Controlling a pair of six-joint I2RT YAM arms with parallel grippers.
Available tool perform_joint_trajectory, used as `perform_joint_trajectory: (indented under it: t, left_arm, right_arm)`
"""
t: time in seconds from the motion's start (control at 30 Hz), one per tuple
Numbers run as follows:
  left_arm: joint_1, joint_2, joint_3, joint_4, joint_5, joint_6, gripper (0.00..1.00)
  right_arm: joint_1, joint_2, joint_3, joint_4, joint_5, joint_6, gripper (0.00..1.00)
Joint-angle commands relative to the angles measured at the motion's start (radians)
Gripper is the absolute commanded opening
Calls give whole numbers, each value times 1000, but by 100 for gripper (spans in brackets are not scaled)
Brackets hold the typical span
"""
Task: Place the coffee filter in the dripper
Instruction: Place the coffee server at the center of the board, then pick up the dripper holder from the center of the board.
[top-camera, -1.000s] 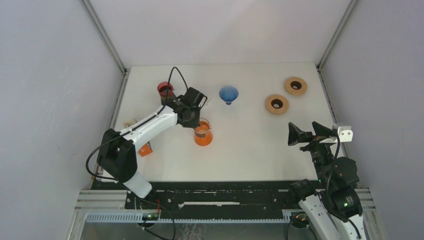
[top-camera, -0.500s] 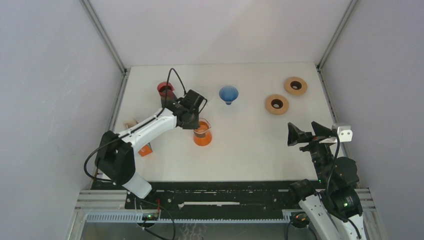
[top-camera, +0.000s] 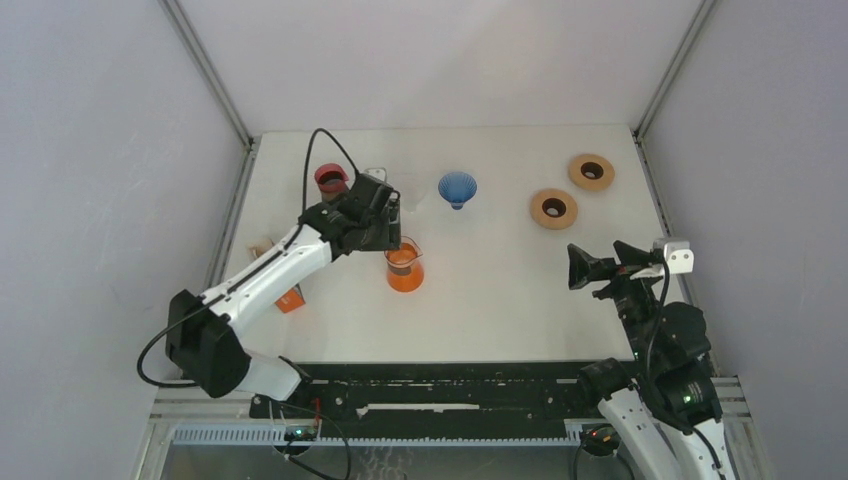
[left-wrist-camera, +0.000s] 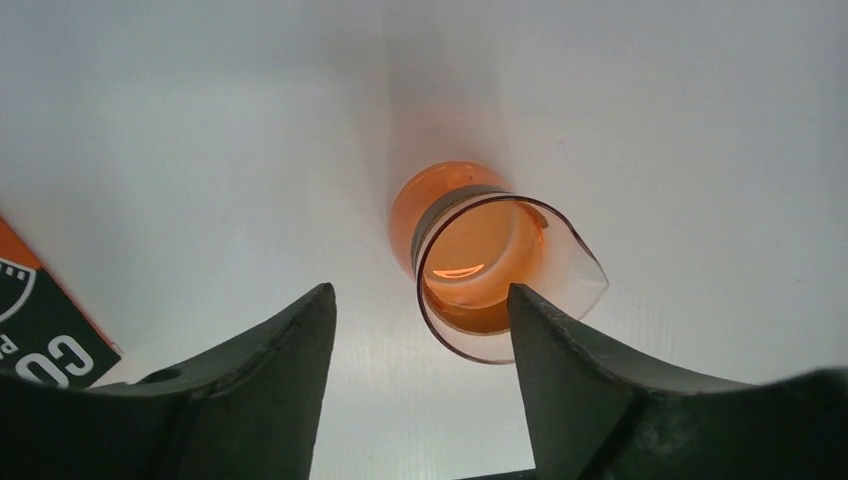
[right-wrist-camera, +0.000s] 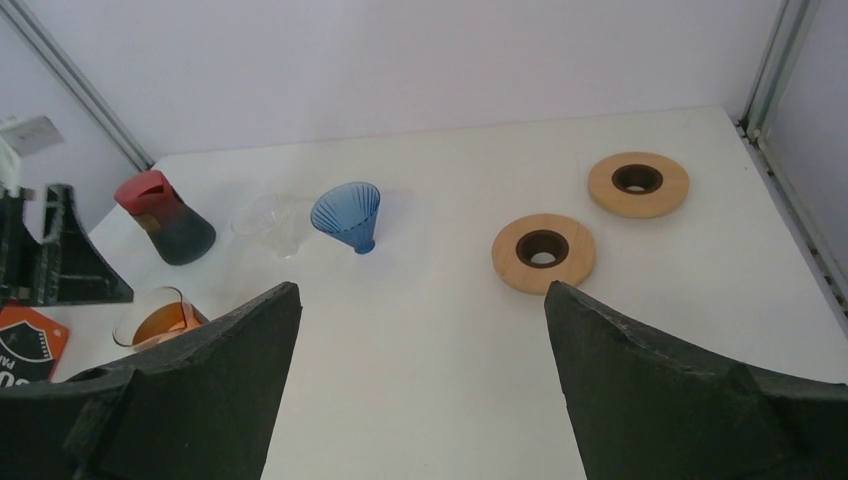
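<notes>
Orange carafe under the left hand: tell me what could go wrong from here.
1. The left hand hangs open over the orange carafe, and one finger overlaps its rim in the wrist view. A sideways pull-away could tip it.
2. The clear dripper stands close by that hand, beside the blue dripper. It is hard to see, so it might get knocked.

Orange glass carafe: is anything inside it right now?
The orange carafe looks empty in the left wrist view: only tinted glass and a reflection show. A left pincer finger covers part of its rim and inside wall.
</notes>
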Motion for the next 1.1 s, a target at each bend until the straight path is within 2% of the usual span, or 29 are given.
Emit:
perform_joint_trajectory:
  t: [0.0, 0.23, 0.5, 0.67, 0.83, 1.07]
  left_arm:
    - [1, -126, 22, 56, -32, 47, 72]
    - [22, -319, -35, 71, -93, 127, 89]
    - [43, -570, -156, 91, -131, 200, 99]
    - [44, -734, -238, 116, -195, 244, 100]
    - [46, -882, -318, 143, -254, 278, 100]
    - [54, -994, -384, 166, -282, 325, 100]
  right_arm:
    - [9, 57, 29, 24, 2, 18, 100]
    - [9, 124, 47, 3, 20, 26, 100]
    - [1, 224, 69, -20, -13, 26, 100]
    - [-17, 351, 69, 4, -43, 54, 100]
    - [-106, 472, 57, 74, -139, 87, 100]
    - [-328, 611, -1, 233, -331, 167, 99]
